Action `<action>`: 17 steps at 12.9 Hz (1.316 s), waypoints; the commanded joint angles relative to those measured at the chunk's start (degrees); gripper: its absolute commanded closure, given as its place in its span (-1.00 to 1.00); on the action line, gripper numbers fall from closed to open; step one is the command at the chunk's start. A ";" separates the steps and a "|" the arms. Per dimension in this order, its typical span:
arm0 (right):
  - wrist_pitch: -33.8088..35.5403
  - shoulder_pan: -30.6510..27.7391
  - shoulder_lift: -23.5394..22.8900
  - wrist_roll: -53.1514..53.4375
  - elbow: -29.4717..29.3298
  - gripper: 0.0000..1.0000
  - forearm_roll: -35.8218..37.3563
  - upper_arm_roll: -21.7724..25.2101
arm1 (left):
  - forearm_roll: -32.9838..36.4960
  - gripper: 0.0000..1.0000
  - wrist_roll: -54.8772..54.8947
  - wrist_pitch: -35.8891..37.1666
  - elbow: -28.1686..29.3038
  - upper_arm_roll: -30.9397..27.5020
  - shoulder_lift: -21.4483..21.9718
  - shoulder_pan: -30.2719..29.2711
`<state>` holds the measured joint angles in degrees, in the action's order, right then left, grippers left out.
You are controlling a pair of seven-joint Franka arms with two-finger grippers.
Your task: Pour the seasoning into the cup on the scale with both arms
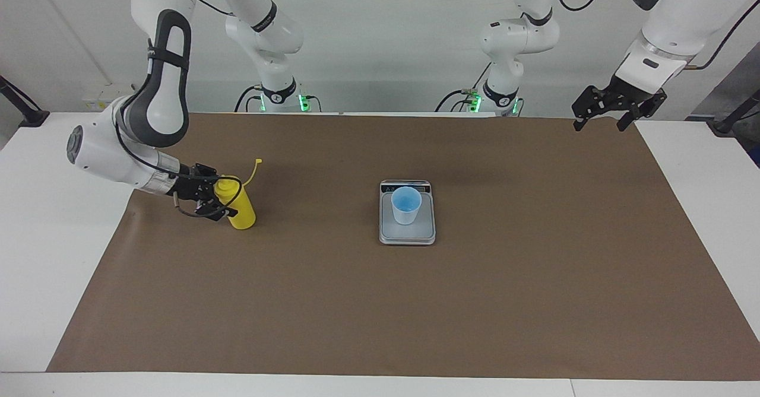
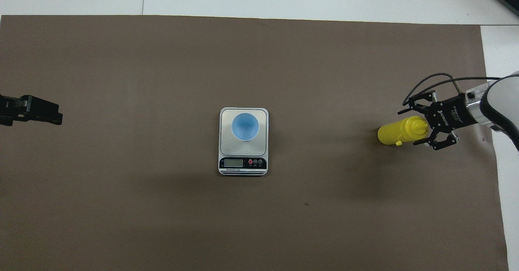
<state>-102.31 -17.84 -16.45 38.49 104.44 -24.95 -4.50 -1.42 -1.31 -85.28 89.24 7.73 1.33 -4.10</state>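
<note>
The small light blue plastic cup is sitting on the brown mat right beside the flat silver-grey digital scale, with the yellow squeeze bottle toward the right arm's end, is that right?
Not quite. The small light blue plastic cup stands on the flat silver-grey digital scale, not beside it on the brown mat; the overhead view shows this. The yellow squeeze bottle is toward the right arm's end, as you said.

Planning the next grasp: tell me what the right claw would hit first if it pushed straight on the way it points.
Most likely the yellow bottle: the right claw, open, points down at a slant toward its upper part, which leans toward it. Whether they touch is unclear.
</note>
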 commanded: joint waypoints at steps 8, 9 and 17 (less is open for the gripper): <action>-1.76 0.34 5.98 -16.95 -4.59 -1.00 17.74 -1.04 | 0.80 -1.00 -0.54 0.55 0.85 0.35 0.78 -0.56; -1.32 0.96 7.39 -17.48 -4.68 -1.00 18.09 -1.13 | 0.80 -1.00 -0.54 0.55 0.85 0.35 0.78 -0.56; 2.29 11.50 16.89 -24.16 -4.51 -1.00 21.61 -1.21 | 0.80 -1.00 -0.54 0.55 0.85 0.35 0.87 -0.56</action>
<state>-100.52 -7.91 -1.22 15.85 99.11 -4.70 -5.60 -1.42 -1.31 -85.28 89.24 7.73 1.33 -4.10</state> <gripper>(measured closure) 0.000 0.000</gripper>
